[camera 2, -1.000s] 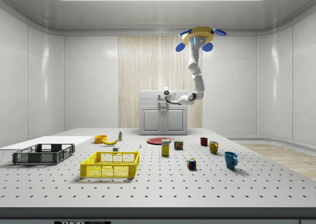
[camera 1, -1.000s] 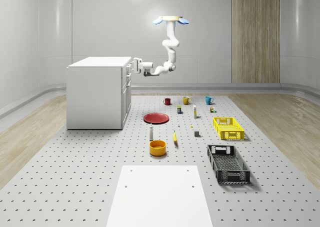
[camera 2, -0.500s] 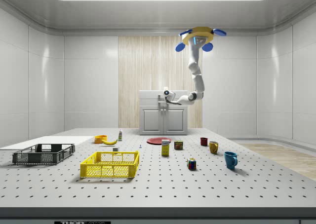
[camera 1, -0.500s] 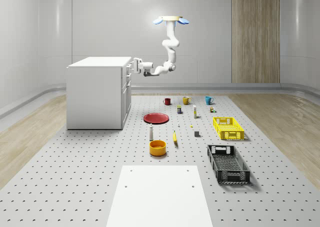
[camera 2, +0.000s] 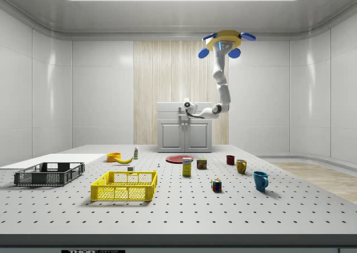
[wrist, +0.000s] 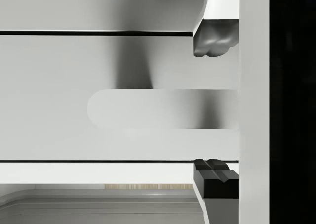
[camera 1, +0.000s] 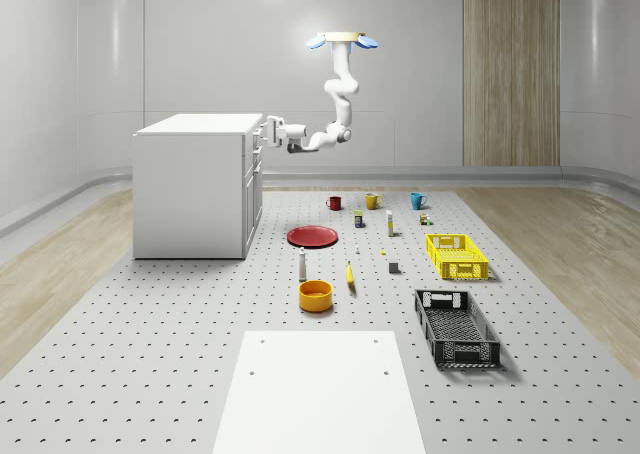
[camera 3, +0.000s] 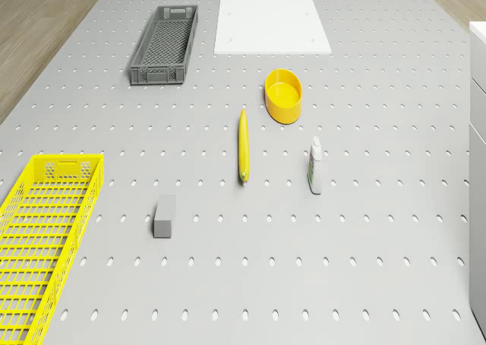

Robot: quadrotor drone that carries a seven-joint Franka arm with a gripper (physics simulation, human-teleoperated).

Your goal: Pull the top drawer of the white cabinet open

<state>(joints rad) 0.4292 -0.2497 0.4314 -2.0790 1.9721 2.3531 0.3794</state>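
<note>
Wrist view looks straight at the top drawer (wrist: 118, 95) front of the white cabinet (camera 1: 195, 189), with the rounded drawer handle (wrist: 163, 109) running across between the two fingertips (wrist: 216, 39); the pads stand apart on either side of the bar, one above and one below it in that picture, with a clear gap to each, so the gripper (wrist: 216, 105) is spread around the handle and holds nothing yet. The drawer looks flush with the cabinet face, not yet pulled out. In the whole-scene view the drone (camera 1: 342, 41) hovers high above the pegboard table (camera 1: 180, 354), off the cabinet's front side, and the arm (camera 1: 340, 99) hangs down and bends across to the drawer front at the cabinet's upper edge. The main risk, as I judge it, is pulling before the pads have closed: the fingers would slide off the bar and the drawer would stay shut. A second risk comes from the hovering base: any drift while the pads are closing could knock a finger against the drawer face or carry the handle out of the gap. Once gripped, a pull that is not straight out along the drawer's travel could jam it or tug the drone toward the cabinet.
</note>
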